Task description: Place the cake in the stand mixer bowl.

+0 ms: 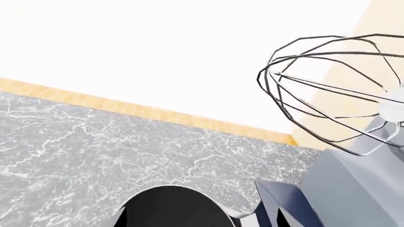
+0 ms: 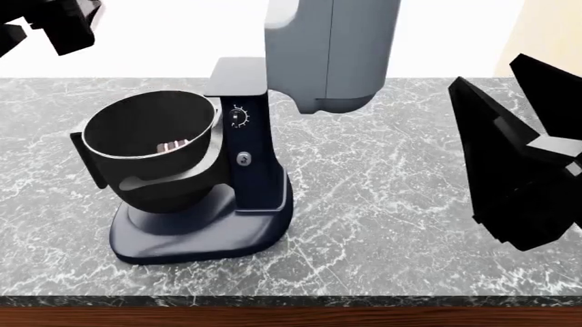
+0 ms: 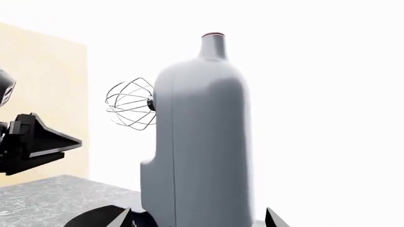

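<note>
Cake (image 2: 172, 145) lay inside bowl (image 2: 109, 121) on mixer (image 2: 255, 163); placement judged complete. Left gripper (image 2: 56, 26) raised clear, right gripper (image 2: 518, 170) aside; jaw states indeterminable. Next: withdraw arms.

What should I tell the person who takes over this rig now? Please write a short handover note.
Left gripper: raised at the far left, above the counter; holds nothing visible; jaws cannot be judged.
Right gripper: raised at the right, apart from the mixer; jaw state unclear.
The cake lies inside the stand mixer bowl; the mixer head is tilted up.
Done: placement appears complete.
Left: probably only retracting both arms.
</note>
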